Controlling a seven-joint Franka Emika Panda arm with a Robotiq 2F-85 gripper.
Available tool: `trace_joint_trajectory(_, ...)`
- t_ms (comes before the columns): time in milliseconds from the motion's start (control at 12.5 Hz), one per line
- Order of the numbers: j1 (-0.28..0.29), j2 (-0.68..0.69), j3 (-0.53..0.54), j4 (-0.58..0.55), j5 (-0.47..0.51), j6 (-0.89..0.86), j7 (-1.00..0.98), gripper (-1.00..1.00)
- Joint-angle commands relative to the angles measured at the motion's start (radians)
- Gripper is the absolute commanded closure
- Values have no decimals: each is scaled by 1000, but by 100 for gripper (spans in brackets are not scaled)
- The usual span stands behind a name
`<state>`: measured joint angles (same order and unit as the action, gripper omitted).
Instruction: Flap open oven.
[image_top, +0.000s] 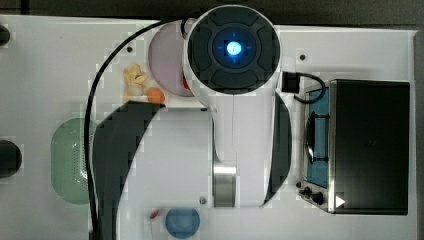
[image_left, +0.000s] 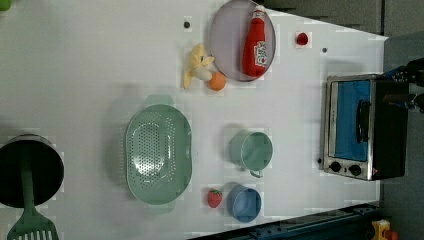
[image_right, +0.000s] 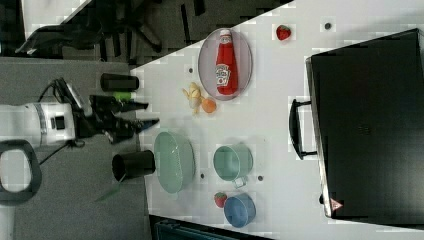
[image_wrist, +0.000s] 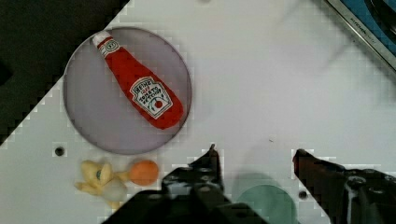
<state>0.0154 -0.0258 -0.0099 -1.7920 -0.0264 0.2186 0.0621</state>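
The oven (image_left: 360, 127) stands at the left view's right, its blue glass door shut flat against the silver frame and its black bar handle (image_left: 361, 121) across the glass. The right view has the oven (image_right: 370, 125) from over its black top, with the handle (image_right: 296, 129) sticking out. In the top view the oven (image_top: 370, 145) lies right of my white arm (image_top: 235, 100). My gripper (image_wrist: 257, 156) is open with nothing between its fingers, high over the table near the green cup (image_wrist: 266, 205). It is well apart from the oven (image_wrist: 369, 23). The right view places the gripper (image_right: 150, 113) at its left.
A grey plate (image_left: 225, 45) bears a ketchup bottle (image_left: 256, 42); a banana (image_left: 197, 70) and an orange (image_left: 217, 81) lie beside it. A green colander (image_left: 157, 152), green cup (image_left: 252, 150), blue cup (image_left: 245, 202), strawberry (image_left: 215, 198) and black pot (image_left: 30, 170) share the table.
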Motion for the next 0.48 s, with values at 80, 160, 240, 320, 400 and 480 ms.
trace_joint_trajectory(80, -36, -261, -26, -128, 13, -156, -35, -58)
trace_joint_trajectory(160, -36, -261, -26, -128, 13, -156, -35, -80)
trace_joint_trajectory(240, -36, -261, -26, -128, 13, -156, -35, -99)
trace_joint_trajectory(320, -36, -261, -26, -128, 13, -156, -35, -100)
trace_joint_trajectory(400, -36, -261, -26, -128, 13, -156, -35, -100)
trace_joint_trajectory(480, -36, -261, -26, -128, 13, -156, -35, -100)
